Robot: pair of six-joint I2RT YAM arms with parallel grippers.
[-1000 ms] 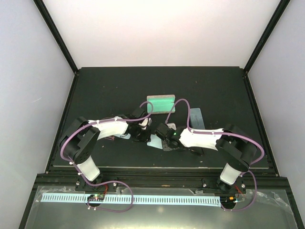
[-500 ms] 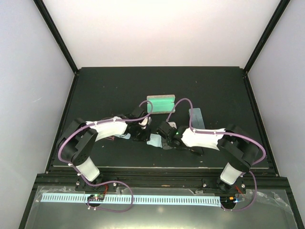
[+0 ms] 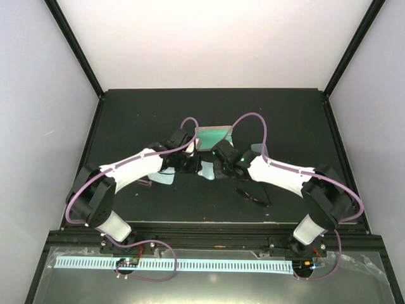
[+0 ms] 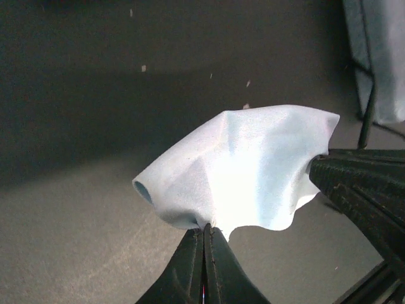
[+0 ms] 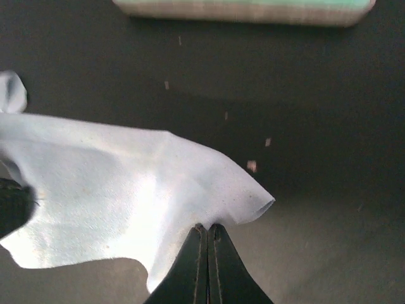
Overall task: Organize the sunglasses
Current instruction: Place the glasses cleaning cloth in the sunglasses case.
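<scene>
Both grippers pinch one light blue cloth (image 3: pixel 206 168) and hold it between them over the dark table. My left gripper (image 4: pixel 205 229) is shut on the near edge of the cloth (image 4: pixel 247 164). My right gripper (image 5: pixel 207 229) is shut on the other edge of the same cloth (image 5: pixel 120 190). The black sunglasses (image 3: pixel 254 194) lie on the table beside the right forearm. A bit of the reddish-pink sunglasses (image 3: pixel 145 182) shows by the left forearm. Neither pair is held.
An open case with a green lining (image 3: pixel 213 136) lies just beyond the grippers; its edge shows in the right wrist view (image 5: pixel 247 7). A blue-grey case (image 3: pixel 258 151) sits partly behind the right arm. A second light blue cloth (image 3: pixel 166 178) lies under the left arm.
Both grippers have moved away from the bases toward the green-lined case, carrying the cloth with them. The black sunglasses are now uncovered beside the right arm.
</scene>
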